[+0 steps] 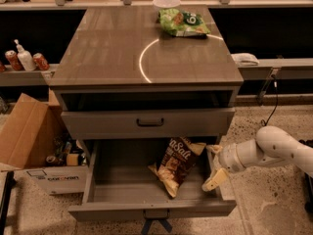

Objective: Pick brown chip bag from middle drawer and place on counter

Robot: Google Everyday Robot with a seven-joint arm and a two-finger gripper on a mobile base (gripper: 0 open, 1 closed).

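The brown chip bag (177, 164) with white "Salt" lettering lies tilted on the right side of the floor of the middle drawer (122, 177), which is pulled out. My gripper (214, 164) reaches in from the right at the drawer's right wall, just right of the bag. Its fingers are spread, one fingertip (215, 179) low over the wall and the other higher up near the bag's top corner. It holds nothing. The counter (112, 48) above is glossy grey-brown with a curved light reflection.
A green chip bag (183, 22) and a white bowl (166, 3) sit at the counter's far edge. A shut drawer (150, 122) overhangs the open one. A cardboard box (29, 131) stands at the left. Cans and a bottle (24, 60) stand on the left ledge.
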